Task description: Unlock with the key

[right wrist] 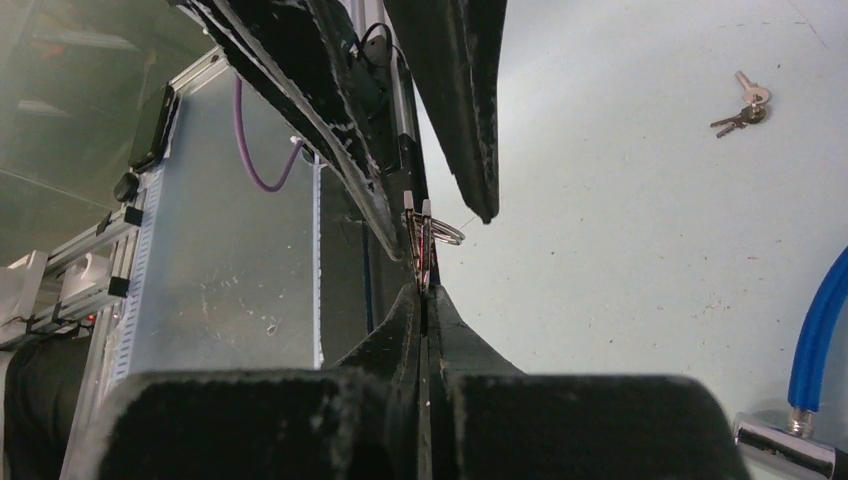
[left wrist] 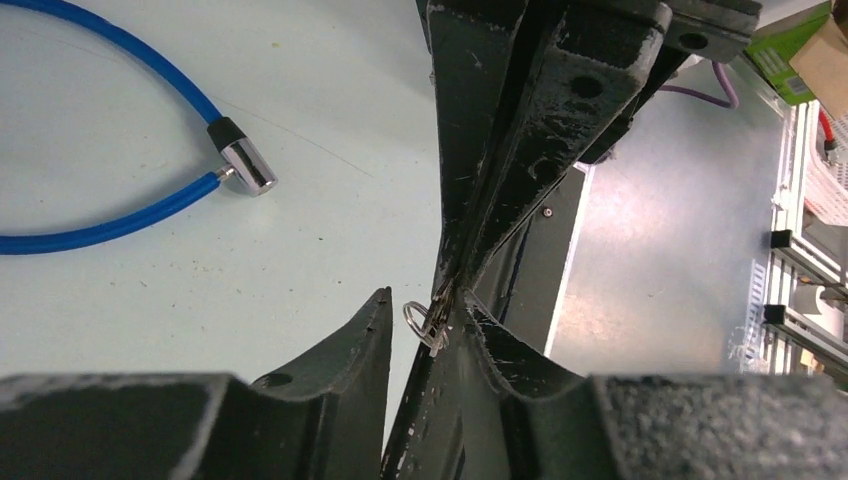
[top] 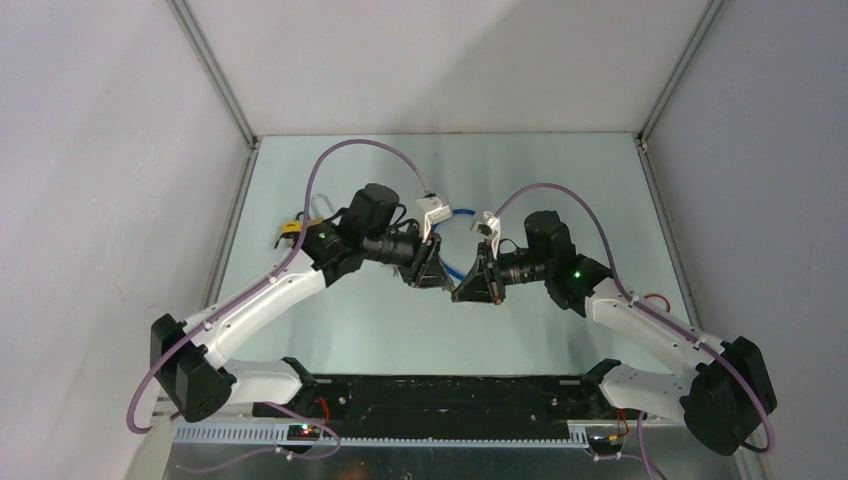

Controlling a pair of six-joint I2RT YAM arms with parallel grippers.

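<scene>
1. You are looking into a booth with plain pale walls and aluminium rails at the corners. Its floor is a pale blue-green desk, lightly speckled and scratched.
2. At the near edge the desk gives way to a bare metal plate, where a black rail carries both arm bases.
3. The two arms meet over the middle of the desk, wrists turned toward each other.
4. Your right end effector has its fingers pressed together on the held keys. The blades stand up out of the fingertips and the split ring hangs to one side.
5. Your left end effector has its fingers apart, one on each side of those keys. From its wrist view one finger stands clear of the ring. Whether the other touches the keys you cannot tell.
6. The blue cable lock lies flat on the desk just behind the arms. Both cable ends meet at its chrome barrel.
7. A second set of keys lies on the desk, partly under the left arm's wrist.
8. A small yellow item sits near the left wall, too hidden to identify.
</scene>
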